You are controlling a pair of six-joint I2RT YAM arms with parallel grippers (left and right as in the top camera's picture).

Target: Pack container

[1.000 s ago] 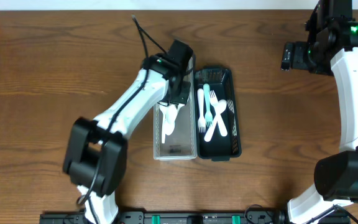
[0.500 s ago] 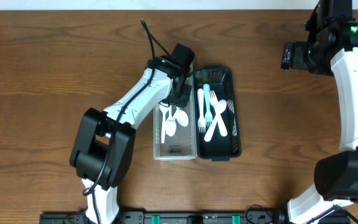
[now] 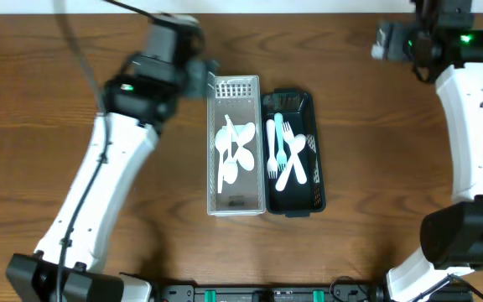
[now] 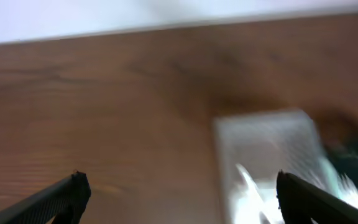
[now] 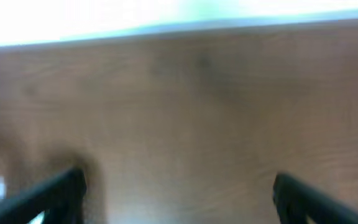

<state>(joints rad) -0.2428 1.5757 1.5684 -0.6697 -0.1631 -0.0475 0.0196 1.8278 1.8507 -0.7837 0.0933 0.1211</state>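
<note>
A clear plastic container (image 3: 210,180) sits mid-table with white spoons (image 3: 235,147) lying in it. Touching its right side is a black container (image 3: 321,180) holding white and teal forks (image 3: 279,141) and spoons. My left gripper (image 3: 206,75) hangs blurred just past the clear container's far left corner, open and empty. In the left wrist view the left gripper (image 4: 179,193) has its jaws spread wide over bare wood, with the clear container (image 4: 272,149) blurred to the right. My right gripper (image 3: 381,42) is at the far right back, open; in the right wrist view the right gripper (image 5: 178,190) holds nothing.
The brown wooden table (image 3: 74,101) ends at a pale far edge (image 4: 166,18). A black rail (image 3: 267,294) runs along the front edge. My right arm (image 3: 476,126) stretches down the right side.
My left gripper opened, left a white spoon in the clear container and swung up and to the left, out of it. The right gripper shifted slightly toward the back.
</note>
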